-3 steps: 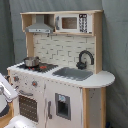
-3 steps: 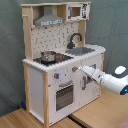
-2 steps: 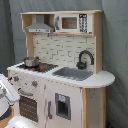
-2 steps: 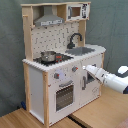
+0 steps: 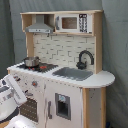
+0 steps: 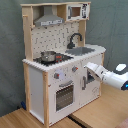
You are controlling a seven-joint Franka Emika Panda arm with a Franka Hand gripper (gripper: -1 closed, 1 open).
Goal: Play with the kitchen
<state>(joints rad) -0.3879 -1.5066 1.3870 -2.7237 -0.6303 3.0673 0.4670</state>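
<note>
Kitchen (image 6: 60, 70) first: the tall white and pale-wood toy stands on a wooden table (image 6: 20, 119) against a grey curtain, with its hood, microwave, black tap, sink and a small pot (image 6: 48, 56) on the stove all in place. The arm comes in low at the cabinet front. In the second exterior view its white forearm reaches in from the second exterior view's right, and the jaws (image 6: 88, 71) sit well out in front of the cupboard door (image 6: 89, 82) beside the oven door (image 6: 64, 95), just below the counter edge. So the thing to work on lies straight ahead of the jaws, and the door's handle looks to run up and down. The jaws are wide open and gripping nothing.

In the first exterior view only a white part of the arm (image 5: 12, 92) shows at the first exterior view's lower left, in front of the oven side; the tip is hidden there. That view does show the sink basin (image 5: 72, 73) and the cupboard window more plainly.
</note>
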